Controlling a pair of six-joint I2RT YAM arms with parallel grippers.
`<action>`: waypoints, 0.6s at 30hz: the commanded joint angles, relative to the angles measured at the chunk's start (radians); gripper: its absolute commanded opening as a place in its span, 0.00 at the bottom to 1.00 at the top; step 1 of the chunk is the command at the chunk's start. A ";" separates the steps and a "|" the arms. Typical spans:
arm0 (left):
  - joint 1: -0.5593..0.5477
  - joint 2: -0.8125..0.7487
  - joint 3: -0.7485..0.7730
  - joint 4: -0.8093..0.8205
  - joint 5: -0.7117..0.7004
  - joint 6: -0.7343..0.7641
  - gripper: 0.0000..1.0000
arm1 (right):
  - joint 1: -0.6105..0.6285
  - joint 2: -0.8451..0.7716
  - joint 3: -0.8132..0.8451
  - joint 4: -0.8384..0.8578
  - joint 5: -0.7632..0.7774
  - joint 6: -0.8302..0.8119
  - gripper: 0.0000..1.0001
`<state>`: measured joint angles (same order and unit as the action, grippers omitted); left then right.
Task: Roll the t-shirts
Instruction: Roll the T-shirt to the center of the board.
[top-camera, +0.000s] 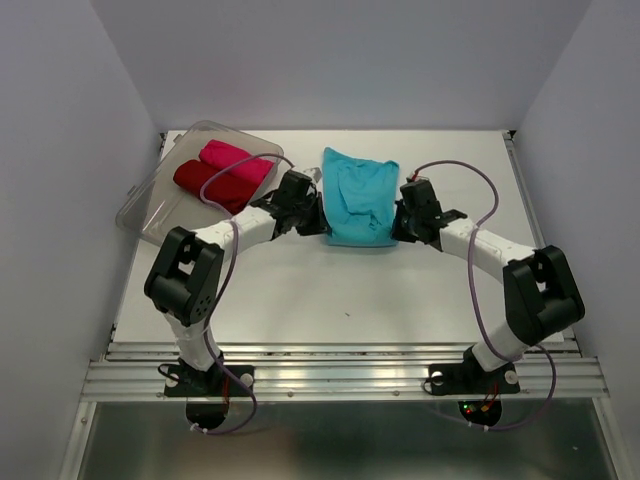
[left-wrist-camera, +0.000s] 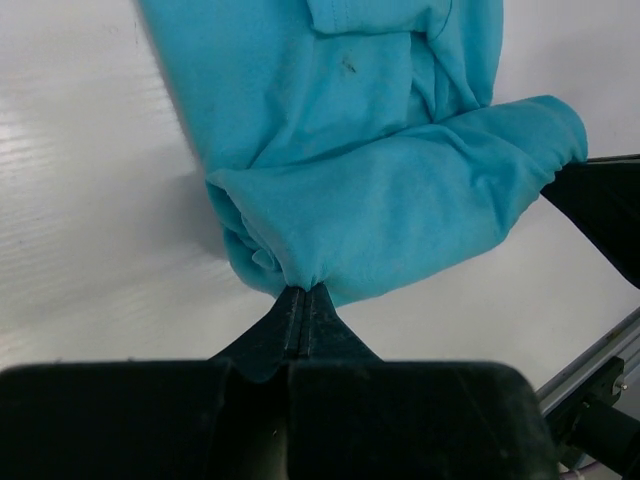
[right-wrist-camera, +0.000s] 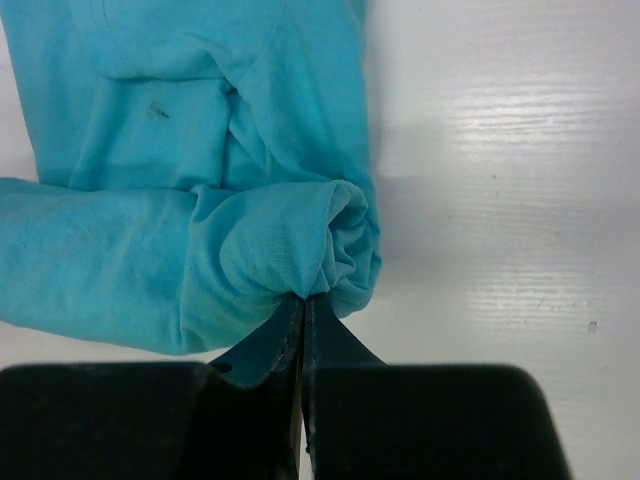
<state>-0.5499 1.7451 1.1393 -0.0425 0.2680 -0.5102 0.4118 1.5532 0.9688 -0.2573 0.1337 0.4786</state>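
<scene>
A turquoise-blue t-shirt (top-camera: 358, 195) lies in the middle of the white table, its near end turned over into a roll (left-wrist-camera: 400, 215). My left gripper (left-wrist-camera: 304, 288) is shut, pinching the left end of that roll (top-camera: 325, 222). My right gripper (right-wrist-camera: 304, 297) is shut too, and it nips the right end of the rolled hem (right-wrist-camera: 280, 255). In the top view the left gripper (top-camera: 318, 222) and right gripper (top-camera: 400, 222) flank the shirt's near edge. A dark red t-shirt (top-camera: 212, 183) and a bright pink t-shirt (top-camera: 237, 160) lie rolled inside the tub.
A clear plastic tub (top-camera: 150, 200) sits at the back left of the table, tilted, holding the two rolled shirts. An aluminium rail (top-camera: 340, 375) runs along the table's near edge. White walls (top-camera: 60, 150) close in both sides and the back.
</scene>
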 joint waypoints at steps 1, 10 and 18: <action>0.022 0.030 0.091 -0.034 0.042 0.036 0.00 | -0.007 0.045 0.076 0.046 0.029 -0.020 0.01; 0.076 0.172 0.289 -0.125 0.045 0.058 0.00 | -0.051 0.172 0.202 0.046 0.015 -0.035 0.01; 0.107 0.292 0.447 -0.178 -0.003 0.102 0.00 | -0.094 0.272 0.274 0.046 -0.008 -0.049 0.01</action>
<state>-0.4561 2.0064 1.4910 -0.1860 0.3008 -0.4591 0.3424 1.8019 1.1893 -0.2462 0.1291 0.4492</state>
